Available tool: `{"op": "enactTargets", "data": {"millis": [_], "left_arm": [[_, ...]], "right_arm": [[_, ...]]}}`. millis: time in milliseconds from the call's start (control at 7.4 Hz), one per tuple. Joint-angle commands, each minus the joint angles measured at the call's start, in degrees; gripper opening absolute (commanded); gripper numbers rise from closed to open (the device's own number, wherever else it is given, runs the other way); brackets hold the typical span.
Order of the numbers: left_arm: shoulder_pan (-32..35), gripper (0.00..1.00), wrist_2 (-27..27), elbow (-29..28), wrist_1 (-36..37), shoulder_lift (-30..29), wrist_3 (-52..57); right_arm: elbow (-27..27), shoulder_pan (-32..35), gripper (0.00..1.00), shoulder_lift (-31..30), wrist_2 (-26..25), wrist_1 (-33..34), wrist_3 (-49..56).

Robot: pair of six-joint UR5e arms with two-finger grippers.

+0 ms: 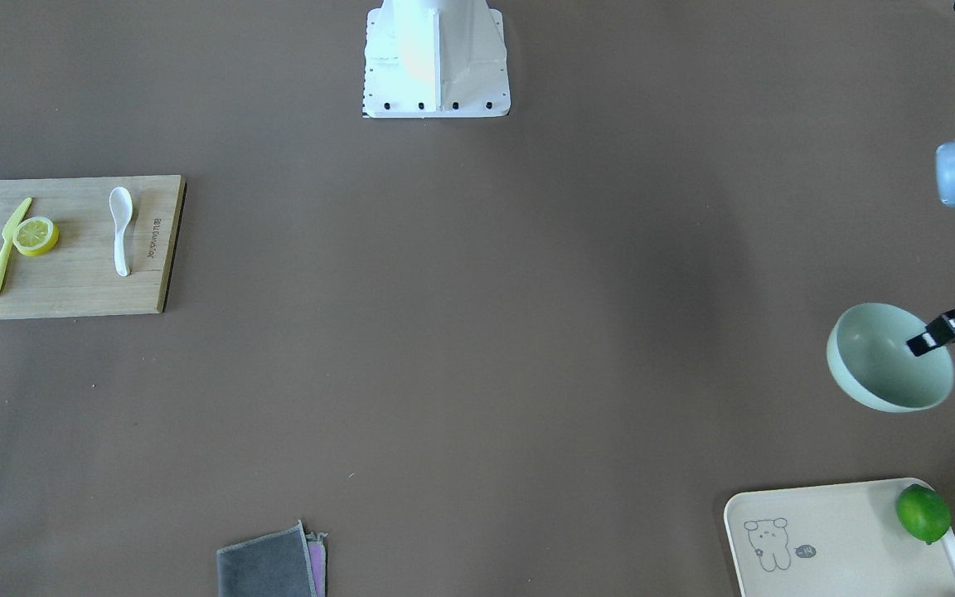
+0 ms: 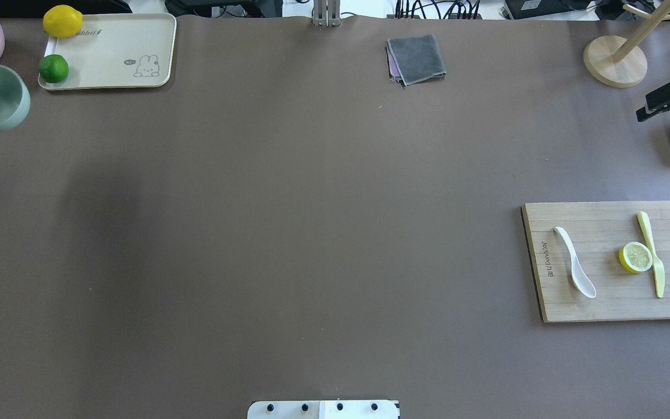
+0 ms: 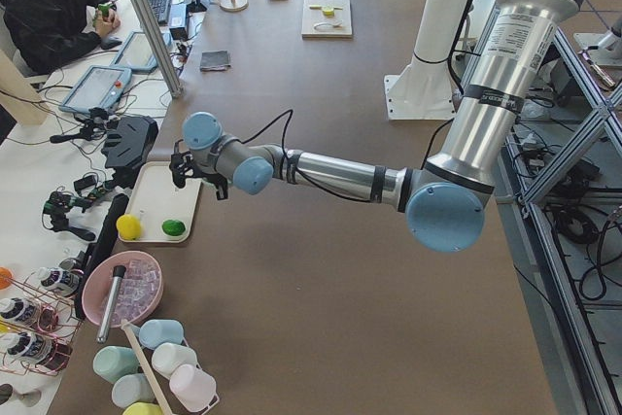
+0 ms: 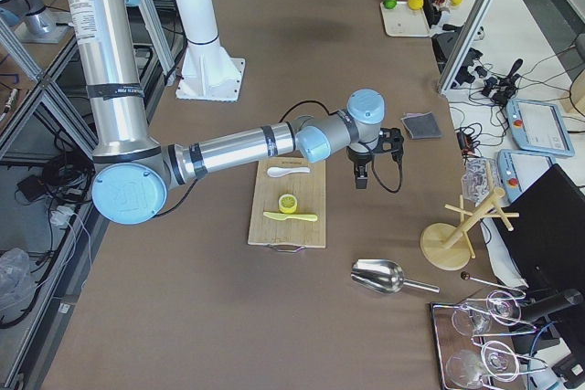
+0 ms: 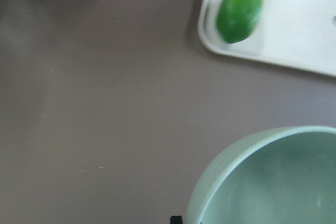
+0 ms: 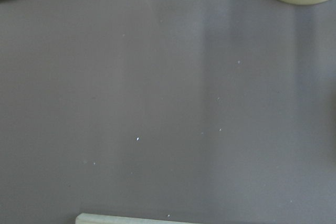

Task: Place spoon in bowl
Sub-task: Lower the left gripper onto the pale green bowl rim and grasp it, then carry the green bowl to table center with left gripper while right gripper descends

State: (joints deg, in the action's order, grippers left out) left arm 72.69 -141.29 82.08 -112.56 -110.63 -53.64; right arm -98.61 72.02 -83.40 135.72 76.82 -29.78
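A white soup spoon (image 1: 120, 232) lies on a wooden cutting board (image 1: 71, 290) at the left edge of the front view. Its long axis runs top to bottom, scoop uppermost. At the far right, the left arm's fingers (image 1: 925, 339) clamp the rim of the tilted mint-green bowl (image 1: 875, 356), apparently above the desk (image 1: 477, 332). The right arm's fingers (image 2: 663, 100), upper right in the overhead view, are nearer the spoon. They are spread fully open.

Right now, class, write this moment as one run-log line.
left gripper: on bowl rim | right gripper: near board | spoon: on board
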Motion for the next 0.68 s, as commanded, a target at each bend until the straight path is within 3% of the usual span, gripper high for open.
{"op": "enactTargets", "data": {"millis": [0, 541], "left_arm": [[-9.27, 0.00, 4.85, 4.56, 0.06, -5.81, -15.64], [-24.05, 0.00, 18.56, 5.28, 0.50, -16.71, -34.58]], "right_arm": [[-1.67, -5.20, 1.00, -1.59, -0.10, -0.09, -3.85], [-3.61, -15.92, 1.00, -2.82, -3.78, -0.09, -11.43]]}}
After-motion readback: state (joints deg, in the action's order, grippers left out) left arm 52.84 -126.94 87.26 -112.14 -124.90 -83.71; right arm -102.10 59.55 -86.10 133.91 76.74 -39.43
